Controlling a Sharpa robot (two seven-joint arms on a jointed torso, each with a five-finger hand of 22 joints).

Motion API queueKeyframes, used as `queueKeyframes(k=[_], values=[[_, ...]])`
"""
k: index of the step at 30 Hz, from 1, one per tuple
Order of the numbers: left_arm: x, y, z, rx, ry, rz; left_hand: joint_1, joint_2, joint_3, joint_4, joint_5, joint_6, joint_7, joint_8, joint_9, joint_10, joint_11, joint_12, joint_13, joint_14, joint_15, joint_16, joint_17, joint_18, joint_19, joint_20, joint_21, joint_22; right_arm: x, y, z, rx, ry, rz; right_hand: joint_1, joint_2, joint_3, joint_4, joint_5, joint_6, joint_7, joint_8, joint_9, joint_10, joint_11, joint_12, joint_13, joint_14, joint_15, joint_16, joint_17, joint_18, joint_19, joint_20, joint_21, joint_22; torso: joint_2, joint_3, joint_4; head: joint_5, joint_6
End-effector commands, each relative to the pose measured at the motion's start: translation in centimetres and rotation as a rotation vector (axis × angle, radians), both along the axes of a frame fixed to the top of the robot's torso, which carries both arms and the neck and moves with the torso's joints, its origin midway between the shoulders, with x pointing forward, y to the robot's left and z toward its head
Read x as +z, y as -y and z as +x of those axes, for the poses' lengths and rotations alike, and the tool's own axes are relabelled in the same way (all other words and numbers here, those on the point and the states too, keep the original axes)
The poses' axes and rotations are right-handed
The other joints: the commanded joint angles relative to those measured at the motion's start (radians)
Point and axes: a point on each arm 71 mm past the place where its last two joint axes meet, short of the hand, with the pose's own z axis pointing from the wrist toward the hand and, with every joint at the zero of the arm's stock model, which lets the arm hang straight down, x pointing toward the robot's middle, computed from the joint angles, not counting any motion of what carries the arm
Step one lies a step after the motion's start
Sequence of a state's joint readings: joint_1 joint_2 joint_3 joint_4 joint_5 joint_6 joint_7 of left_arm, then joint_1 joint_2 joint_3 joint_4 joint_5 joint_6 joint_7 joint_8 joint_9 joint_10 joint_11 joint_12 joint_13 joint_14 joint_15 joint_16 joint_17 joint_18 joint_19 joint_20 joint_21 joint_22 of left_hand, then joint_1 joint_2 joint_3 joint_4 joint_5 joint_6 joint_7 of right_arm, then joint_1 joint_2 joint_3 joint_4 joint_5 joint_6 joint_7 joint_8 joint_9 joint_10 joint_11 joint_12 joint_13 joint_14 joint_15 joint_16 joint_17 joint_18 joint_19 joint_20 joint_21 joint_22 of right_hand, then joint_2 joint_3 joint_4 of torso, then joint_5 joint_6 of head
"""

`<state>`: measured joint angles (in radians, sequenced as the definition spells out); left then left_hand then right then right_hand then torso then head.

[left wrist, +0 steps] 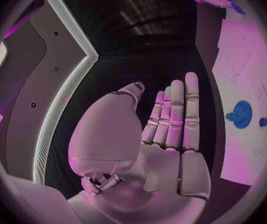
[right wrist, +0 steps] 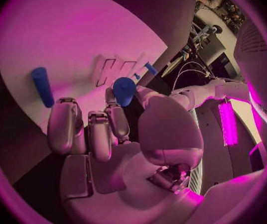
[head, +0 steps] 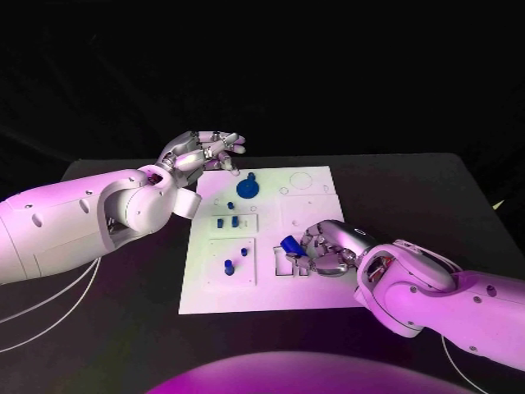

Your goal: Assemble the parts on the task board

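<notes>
Centrally, lying flat on the matte black table [head: 452, 189]: the white rectangular task board [head: 262, 287], smooth, marked with outlined recesses. Standing near its far end: a round blue gear [head: 248, 190], toothed at the rim. Sitting in the left recesses: small blue pegs [head: 228, 222]. Hovering off the board's far left corner: the left hand [head: 203, 153], silver and segmented, fingers straight and together, holding nothing. Hovering over the board's right middle: the right hand [head: 321, 250], fingers curled, pinching a short blue cylinder [right wrist: 124, 90]. Lying beside it: another blue cylindrical peg [right wrist: 43, 86].
</notes>
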<state>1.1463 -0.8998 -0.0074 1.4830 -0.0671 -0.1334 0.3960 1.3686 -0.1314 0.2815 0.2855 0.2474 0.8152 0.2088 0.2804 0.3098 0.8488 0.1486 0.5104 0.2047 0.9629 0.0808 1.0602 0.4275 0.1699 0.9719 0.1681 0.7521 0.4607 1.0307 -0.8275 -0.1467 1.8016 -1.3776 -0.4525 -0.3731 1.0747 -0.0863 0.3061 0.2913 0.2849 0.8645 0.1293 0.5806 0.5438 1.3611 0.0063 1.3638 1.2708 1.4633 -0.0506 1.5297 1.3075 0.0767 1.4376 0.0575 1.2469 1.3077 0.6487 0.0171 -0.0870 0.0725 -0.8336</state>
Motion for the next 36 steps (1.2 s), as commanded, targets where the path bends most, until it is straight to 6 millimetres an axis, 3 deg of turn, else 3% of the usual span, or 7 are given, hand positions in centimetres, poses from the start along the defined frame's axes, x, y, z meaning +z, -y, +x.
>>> queueKeyframes(k=[1,16,25,29,36], values=[[0.10,0.23,-0.07,-0.021,0.008,-0.008,-0.002,0.011,-0.006,-0.002,0.000,-0.009,0.001,0.006,0.001,-0.005,-0.002,0.005,0.001,-0.005,-0.002,0.005,-0.001,0.012,-0.001,0.004,-0.003,-0.002,-0.51,-0.51,-0.21,0.023,-0.059,-0.008,-0.013,-0.014,-0.008,0.001,0.004,0.053,-0.053,0.008,0.010,0.018,-0.002,0.016,0.020,0.081,-0.009,0.000,0.130,-0.006,0.000,-0.007,0.004,0.080,0.000,0.0000,-0.0008,0.002,-0.001],[0.10,0.15,-0.09,-0.019,0.007,-0.006,-0.003,0.013,-0.006,-0.001,0.000,-0.011,0.001,0.006,0.001,-0.006,-0.001,0.006,0.001,-0.006,-0.002,0.006,-0.001,0.012,-0.001,0.004,-0.004,-0.002,-1.06,-1.39,-0.17,0.045,-0.081,-0.046,-0.026,-0.007,-0.011,0.000,0.004,0.063,-0.059,0.015,0.016,0.037,-0.007,0.032,0.046,0.083,-0.013,0.002,0.136,-0.007,0.004,-0.011,0.010,0.084,-0.001,0.0005,-0.0026,0.010,-0.009],[0.10,0.11,-0.10,-0.019,0.007,-0.005,-0.004,0.016,-0.007,0.000,0.001,-0.012,0.002,0.007,0.001,-0.007,-0.001,0.007,0.001,-0.006,-0.001,0.007,-0.001,0.012,-0.001,0.004,-0.004,-0.002,-1.23,-1.08,0.14,0.031,-0.053,-0.091,-0.083,0.000,-0.037,0.002,0.004,0.065,-0.063,0.020,0.023,0.040,-0.011,0.030,0.051,0.082,-0.017,0.001,0.134,-0.007,0.004,-0.016,0.006,0.086,0.000,0.0003,0.0004,0.008,-0.011],[0.10,0.06,-0.11,-0.018,0.006,-0.005,-0.004,0.016,-0.007,0.000,0.001,-0.012,0.002,0.007,0.001,-0.007,-0.001,0.007,0.001,-0.006,-0.001,0.007,-0.001,0.012,-0.001,0.004,-0.004,-0.002,-1.21,-1.00,0.21,0.030,-0.038,-0.103,-0.109,0.002,-0.053,0.003,0.009,0.065,-0.064,0.022,0.027,0.041,-0.013,0.029,0.054,0.082,-0.018,0.001,0.134,-0.007,0.004,-0.017,0.006,0.087,0.000,0.0004,-0.0015,0.009,-0.012],[0.10,0.06,-0.11,-0.018,0.006,-0.004,-0.004,0.016,-0.007,0.000,0.001,-0.012,0.002,0.007,0.001,-0.007,-0.001,0.007,0.001,-0.006,-0.001,0.007,-0.001,0.012,-0.001,0.004,-0.004,-0.002,-1.10,-1.15,0.19,0.039,-0.018,-0.108,-0.177,0.013,-0.108,0.004,-0.070,0.064,-0.066,0.028,0.037,0.043,-0.014,0.023,0.058,0.082,-0.020,0.000,0.133,-0.007,0.004,-0.018,0.000,0.089,-0.001,0.0004,-0.0017,0.009,-0.010]])
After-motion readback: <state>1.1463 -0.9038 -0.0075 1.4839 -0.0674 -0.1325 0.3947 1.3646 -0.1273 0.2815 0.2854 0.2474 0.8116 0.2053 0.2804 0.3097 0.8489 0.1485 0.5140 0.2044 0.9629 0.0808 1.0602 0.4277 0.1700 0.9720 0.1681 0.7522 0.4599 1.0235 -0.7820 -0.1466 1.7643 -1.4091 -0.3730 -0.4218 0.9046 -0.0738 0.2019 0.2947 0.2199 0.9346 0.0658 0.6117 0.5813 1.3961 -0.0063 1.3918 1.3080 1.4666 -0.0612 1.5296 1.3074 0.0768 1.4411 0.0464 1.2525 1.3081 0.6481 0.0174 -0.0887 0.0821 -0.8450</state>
